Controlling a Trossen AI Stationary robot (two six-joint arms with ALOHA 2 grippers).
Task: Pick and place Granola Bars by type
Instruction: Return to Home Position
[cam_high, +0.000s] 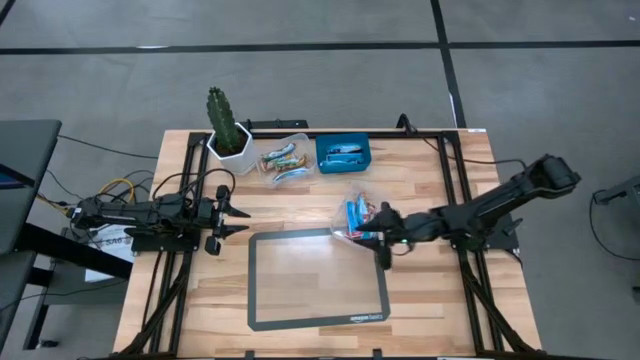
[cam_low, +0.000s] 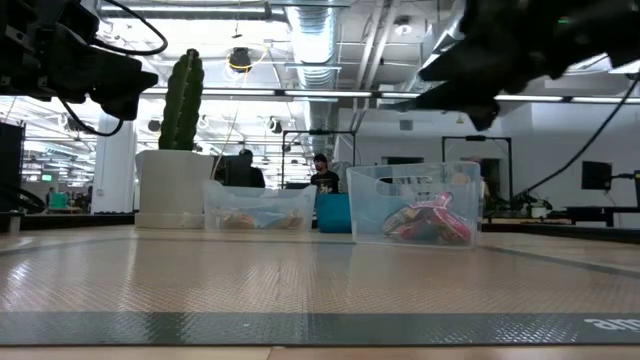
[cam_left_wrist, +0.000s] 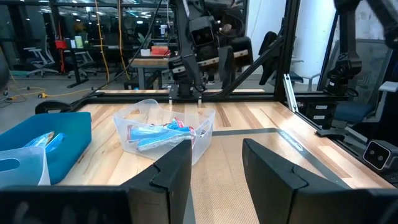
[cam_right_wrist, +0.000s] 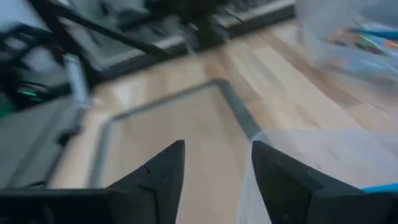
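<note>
Granola bars lie in three containers. Blue and red ones (cam_high: 357, 213) fill a clear tub (cam_left_wrist: 165, 130) by the mat's far right corner. Tan ones (cam_high: 280, 160) sit in a second clear tub at the back. Blue ones (cam_high: 345, 153) lie in a blue bin (cam_left_wrist: 46, 146). My right gripper (cam_high: 382, 252) hovers open over the near right part of the near tub, above the table, with nothing between its fingers (cam_right_wrist: 161, 168). At the table's left side my left gripper (cam_high: 240, 215) stands open and level, pointing toward the near tub, with nothing in it (cam_left_wrist: 217, 149).
A cactus in a white pot (cam_high: 228, 125) stands at the back left, beside the tan-bar tub. A grey-edged mat (cam_high: 318, 278) lies at the table's near middle. Black frame rails (cam_high: 455, 180) run along the table's sides.
</note>
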